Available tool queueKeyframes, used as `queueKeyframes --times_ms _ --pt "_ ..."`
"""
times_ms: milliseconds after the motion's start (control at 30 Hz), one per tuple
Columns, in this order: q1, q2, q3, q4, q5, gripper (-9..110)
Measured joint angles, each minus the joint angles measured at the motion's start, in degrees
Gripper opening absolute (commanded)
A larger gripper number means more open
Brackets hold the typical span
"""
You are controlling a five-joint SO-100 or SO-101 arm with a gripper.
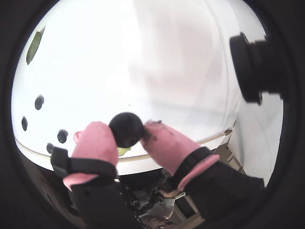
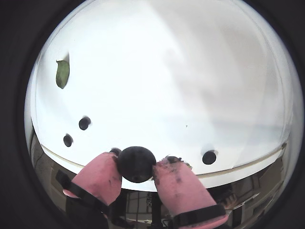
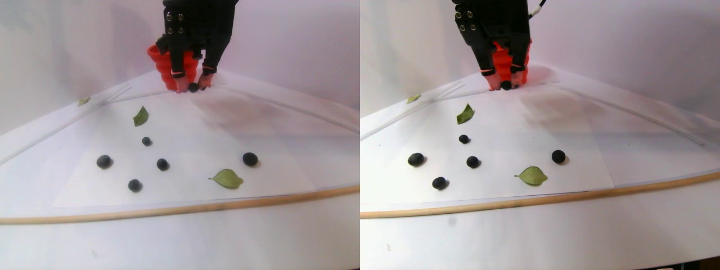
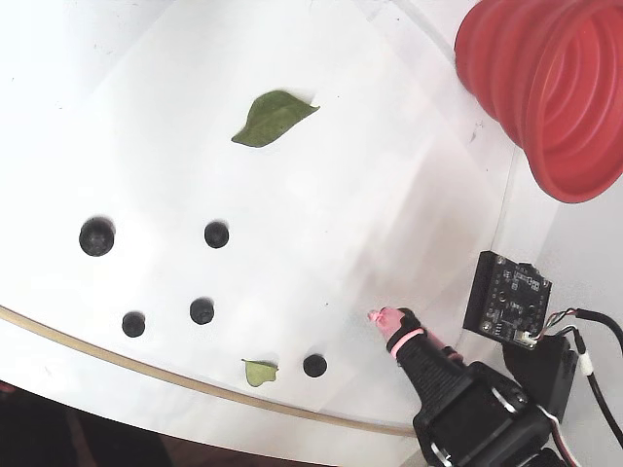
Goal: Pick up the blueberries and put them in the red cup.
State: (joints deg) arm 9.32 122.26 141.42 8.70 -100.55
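While five blueberries are lying loose on the white counter (image 3: pixel 281 236), the pincer (image 1: pixel 127 136) is clamping a sixth, the held blueberry (image 1: pixel 126 129), between its two pink-padded fingertips (image 1: pixel 97 140). In both wrist views the dark ball is sitting squarely between the pads, touching each of them.

Going left to right across the left half of the stereo pair view, a small leaf (image 3: pixel 84 101) is lying near the counter's far left edge, then comes the leftmost blueberry (image 3: pixel 103 161), then a front blueberry (image 3: pixel 134 184) nearer the wooden edge strip (image 3: pixel 169 211). A second leaf (image 3: pixel 140 116) is lying farther back, with a small blueberry (image 3: pixel 146 140) just in front of it and a middle blueberry (image 3: pixel 162 164) a little to the right. Above these, at the back, the red cup (image 3: pixel 160 67) is standing upright, partly hidden behind the black arm (image 3: pixel 197 22); the pincer is hanging in front of the cup's lower wall with its load just off the counter, though whether the ball is touching the surface cannot be told. Farther right a third leaf (image 3: pixel 227 178) is lying flat, and the rightmost blueberry (image 3: pixel 250 158) is resting just beyond it.

In the fixed view the ribbed cup is filling the upper right corner, well apart from the loose berries at the lower left.
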Motion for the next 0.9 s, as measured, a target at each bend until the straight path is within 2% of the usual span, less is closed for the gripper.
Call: queueKeyframes --times_ms 900 --pt "-4.66 3.34 -11.16 4.92 1.32 13"
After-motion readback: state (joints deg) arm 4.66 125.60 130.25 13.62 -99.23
